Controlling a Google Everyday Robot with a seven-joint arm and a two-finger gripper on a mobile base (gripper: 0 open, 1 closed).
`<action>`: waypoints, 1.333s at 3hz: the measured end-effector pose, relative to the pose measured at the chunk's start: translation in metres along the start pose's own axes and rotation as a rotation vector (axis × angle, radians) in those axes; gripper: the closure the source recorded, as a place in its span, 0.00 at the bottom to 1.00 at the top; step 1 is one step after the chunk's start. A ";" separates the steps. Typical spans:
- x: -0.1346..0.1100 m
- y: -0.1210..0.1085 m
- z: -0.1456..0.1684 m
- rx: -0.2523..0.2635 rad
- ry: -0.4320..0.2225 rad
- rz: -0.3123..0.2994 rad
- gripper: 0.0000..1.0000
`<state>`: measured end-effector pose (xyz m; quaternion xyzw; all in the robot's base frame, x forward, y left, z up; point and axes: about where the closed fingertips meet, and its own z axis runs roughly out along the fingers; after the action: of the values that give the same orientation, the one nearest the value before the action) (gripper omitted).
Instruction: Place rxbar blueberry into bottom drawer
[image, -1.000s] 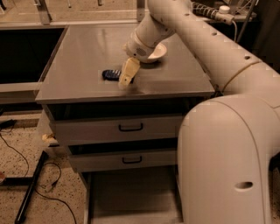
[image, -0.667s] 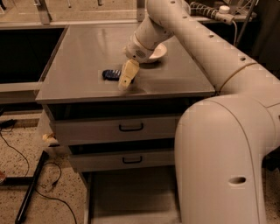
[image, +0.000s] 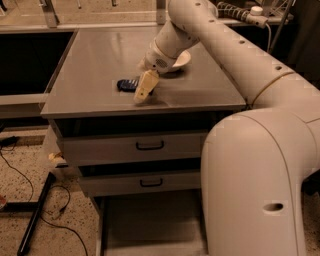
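The rxbar blueberry (image: 128, 84), a small dark navy bar, lies flat on the grey cabinet top (image: 100, 70), left of centre. My gripper (image: 143, 89) reaches down from the right and hangs just right of the bar, its cream fingers (image: 145, 86) partly over the bar's right end and pointing down at the top. The bottom drawer (image: 150, 225) is pulled out below the cabinet front, a wide shallow grey tray, partly hidden by my arm's large white body.
A cream bowl (image: 177, 61) sits on the top behind my wrist. Two upper drawers with black handles (image: 150, 145) (image: 151, 182) are shut. Black cables (image: 30, 200) lie on the speckled floor at left. My arm fills the right side.
My gripper has stayed beside the bar's right end with hardly any shift. The bar has not moved.
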<state>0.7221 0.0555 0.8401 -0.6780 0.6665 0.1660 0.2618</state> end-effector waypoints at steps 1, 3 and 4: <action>0.000 0.000 0.000 0.000 0.000 0.000 0.43; 0.000 0.000 0.000 0.000 0.000 0.000 0.89; 0.000 0.000 0.000 -0.001 0.000 0.000 1.00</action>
<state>0.7220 0.0557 0.8398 -0.6781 0.6664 0.1661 0.2616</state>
